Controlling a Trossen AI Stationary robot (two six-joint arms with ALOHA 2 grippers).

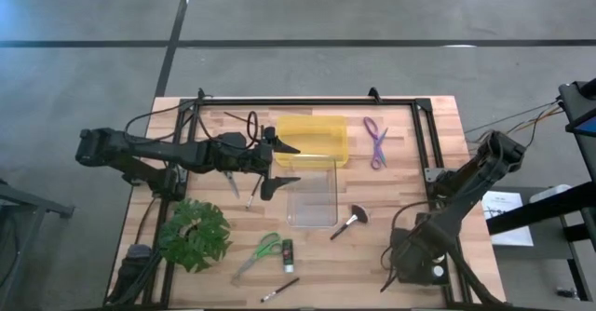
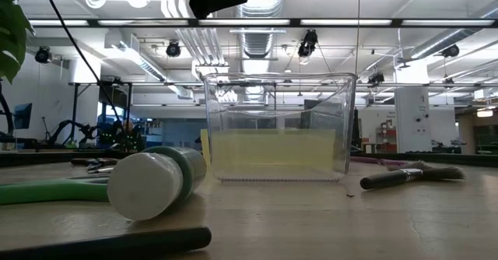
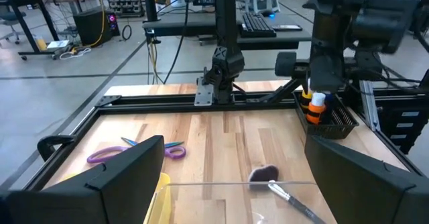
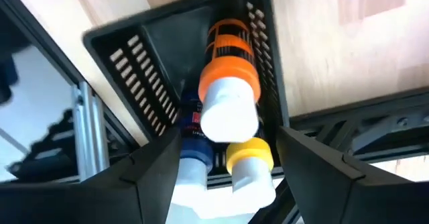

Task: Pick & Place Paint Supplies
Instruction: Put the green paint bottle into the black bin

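Note:
My right gripper point(image 4: 229, 133) hangs open, pointing down over a black slotted basket point(image 4: 141, 76) at the table's near right corner. In the basket an orange bottle point(image 4: 231, 63) with a white cap lies on top of a blue-labelled bottle point(image 4: 191, 127) and a yellow-capped one point(image 4: 249, 155). The fingers stand on either side above them, touching nothing. My left gripper point(image 1: 296, 165) waits open above the table's middle, beside a clear container point(image 1: 315, 195). Purple scissors point(image 1: 375, 141), a broad-headed brush point(image 1: 351, 221), green scissors point(image 1: 261, 252), a green bottle point(image 1: 287, 250) and a thin brush point(image 1: 279, 290) lie flat on the wood.
A yellow container point(image 1: 312, 139) stands behind the clear one. A leafy plant point(image 1: 194, 235) sits at the near left. Black frame rails point(image 1: 419, 134) run along the table's far and right sides. More thin brushes point(image 1: 244, 120) lie at the far left.

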